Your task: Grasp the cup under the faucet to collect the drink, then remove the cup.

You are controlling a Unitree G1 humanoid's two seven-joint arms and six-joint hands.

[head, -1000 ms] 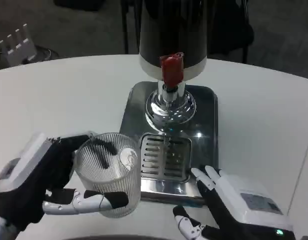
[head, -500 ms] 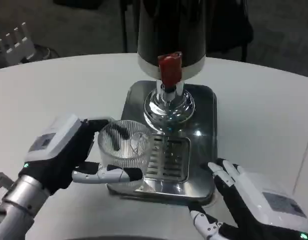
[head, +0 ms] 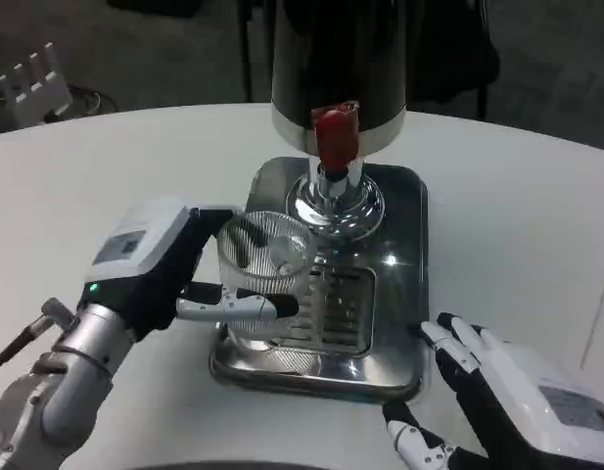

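The cup [head: 262, 284], grasped by my left hand [head: 160, 269], appeared empty and sat left of the faucet [head: 336, 147]. Filling and removal remained. My right hand [head: 507, 392] lay released.

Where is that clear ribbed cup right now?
The cup is held by the left hand over the left part of the steel drip tray, left of and below the red tap.

The cup [head: 263, 276] sits over the tray [head: 399, 333], left of the faucet [head: 336, 137].
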